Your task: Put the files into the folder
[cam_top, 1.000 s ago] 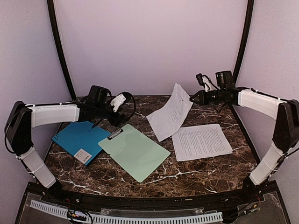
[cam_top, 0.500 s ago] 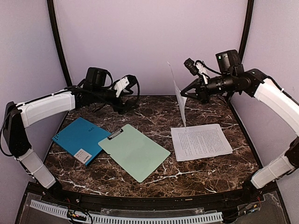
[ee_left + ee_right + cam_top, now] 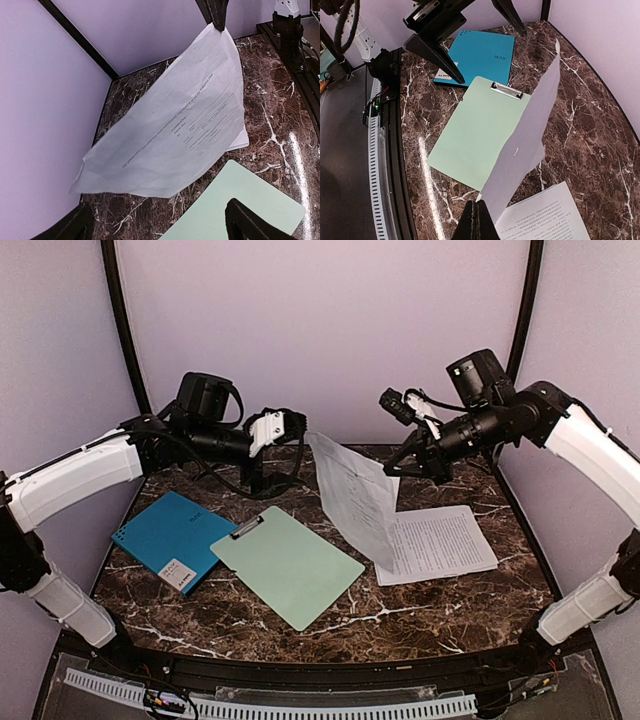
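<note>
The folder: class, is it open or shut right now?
Shut: the folder lies flat on the table, teal cover up, no black inside showing.

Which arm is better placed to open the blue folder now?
Left. The left gripper is open, empty and nearer the folder; the right gripper is shut on a sheet.

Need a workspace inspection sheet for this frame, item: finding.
Surface: dark marbled table, glossy.
Job's things: hanging sheet dangles from the right gripper; flat sheet lies at right, partly under it; teal folder lies closed at left.
Clutter: green clipboard between folder and sheets.
Grippers: left gripper open, holding nothing; right gripper shut on the hanging sheet's top edge.
Cables: black cable loops at both wrists.
Surroundings: lilac walls, black posts.
</note>
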{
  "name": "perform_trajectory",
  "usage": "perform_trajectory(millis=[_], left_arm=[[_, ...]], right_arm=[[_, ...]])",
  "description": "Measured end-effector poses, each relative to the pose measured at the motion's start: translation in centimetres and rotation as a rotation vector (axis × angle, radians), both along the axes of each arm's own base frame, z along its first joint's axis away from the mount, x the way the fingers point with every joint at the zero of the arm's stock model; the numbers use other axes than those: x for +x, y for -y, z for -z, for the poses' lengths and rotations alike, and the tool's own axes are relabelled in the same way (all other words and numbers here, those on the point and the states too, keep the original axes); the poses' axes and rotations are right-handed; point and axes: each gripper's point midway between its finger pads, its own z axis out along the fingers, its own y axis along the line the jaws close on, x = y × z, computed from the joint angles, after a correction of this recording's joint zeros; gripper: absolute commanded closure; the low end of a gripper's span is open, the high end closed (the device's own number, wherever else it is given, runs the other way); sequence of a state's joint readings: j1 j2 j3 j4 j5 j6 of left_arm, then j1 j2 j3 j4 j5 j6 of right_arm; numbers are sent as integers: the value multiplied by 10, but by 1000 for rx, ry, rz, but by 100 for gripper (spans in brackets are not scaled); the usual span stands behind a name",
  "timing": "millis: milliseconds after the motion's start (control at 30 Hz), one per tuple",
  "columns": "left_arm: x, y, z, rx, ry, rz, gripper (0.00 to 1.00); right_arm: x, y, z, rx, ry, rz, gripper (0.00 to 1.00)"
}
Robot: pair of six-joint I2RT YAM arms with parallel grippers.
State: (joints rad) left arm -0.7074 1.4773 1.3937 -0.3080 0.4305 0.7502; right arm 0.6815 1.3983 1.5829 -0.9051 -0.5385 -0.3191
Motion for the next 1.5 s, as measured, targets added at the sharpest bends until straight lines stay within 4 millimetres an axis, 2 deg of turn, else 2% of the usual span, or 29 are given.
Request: perform_trajectory(millis=[233, 367, 500, 667, 800, 867, 900, 933, 967, 1033, 1100, 1200, 1233, 1267, 1400, 1500], left_arm=[[-15, 13, -10, 50, 99, 53, 8], [-18, 14, -12, 82, 122, 65, 14], [-14, 22, -16, 116, 117, 86, 24], [-9, 38, 1, 185, 32, 124, 34], [-13, 47, 25, 239, -61, 159, 47], [-18, 49, 34, 263, -101, 174, 58], [-21, 50, 38, 274, -121, 180, 69], [-24, 51, 41, 284, -137, 187, 76], [-26, 51, 42, 291, -153, 193, 90], [-30, 51, 41, 294, -181, 198, 98], [-32, 49, 37, 293, -194, 198, 99], [-32, 49, 30, 278, -214, 176, 99], [-33, 48, 29, 273, -225, 166, 99], [-33, 47, 25, 258, -250, 145, 99], [-36, 42, 16, 216, -284, 127, 99], [-40, 35, 1, 161, -302, 120, 99]], right_arm=[[-8, -4, 13, -51, -36, -22, 100], [-11, -7, 20, -71, -51, -40, 100], [-12, -8, 21, -77, -52, -48, 100], [-10, -9, 19, -74, -41, -44, 100], [-8, -8, 18, -77, -31, -35, 100], [-5, -8, 18, -81, -20, -26, 100], [-4, -7, 18, -84, -14, -19, 100], [-2, -7, 18, -85, -6, -11, 97], [2, -8, 17, -81, 7, 1, 91], [8, -10, 13, -63, 30, 28, 67], [13, -10, 11, -39, 55, 54, 39], [17, -8, 20, -27, 67, 89, 21], [18, -7, 25, -31, 61, 101, 17], [18, -4, 45, -48, 45, 121, 15], [13, -1, 60, -47, 43, 117, 14], [7, 2, 66, -34, 47, 106, 17]])
